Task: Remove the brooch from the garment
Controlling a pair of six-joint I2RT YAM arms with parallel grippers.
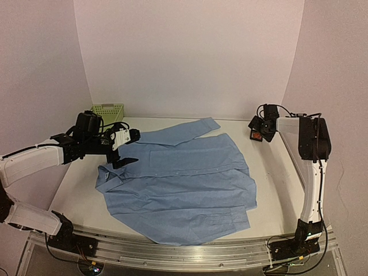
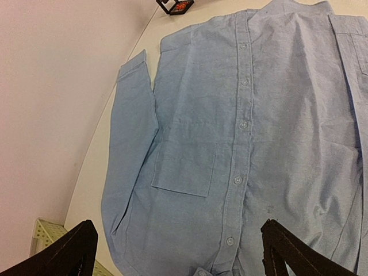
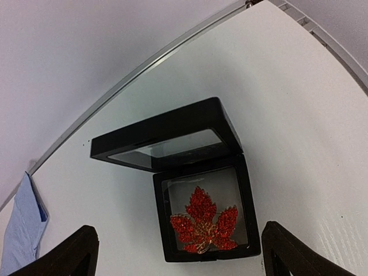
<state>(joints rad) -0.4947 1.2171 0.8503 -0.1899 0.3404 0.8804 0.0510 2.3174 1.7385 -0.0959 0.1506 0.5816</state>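
The light blue shirt (image 1: 178,184) lies flat and buttoned on the white table, and it fills the left wrist view (image 2: 247,144). The brooch (image 3: 202,224), a red-and-gold leaf, lies inside an open black box (image 3: 244,190) at the table's far right, apart from the shirt. The box with the brooch also shows at the top of the left wrist view (image 2: 174,6). My right gripper (image 3: 178,244) is open and empty, hovering just above the box (image 1: 256,136). My left gripper (image 1: 123,152) is open and empty above the shirt's collar end (image 2: 178,244).
A green mesh basket (image 1: 108,112) stands at the table's back left corner, behind the left arm; its edge shows in the left wrist view (image 2: 43,233). White walls close in the back and sides. The box lid (image 3: 161,138) stands tilted open.
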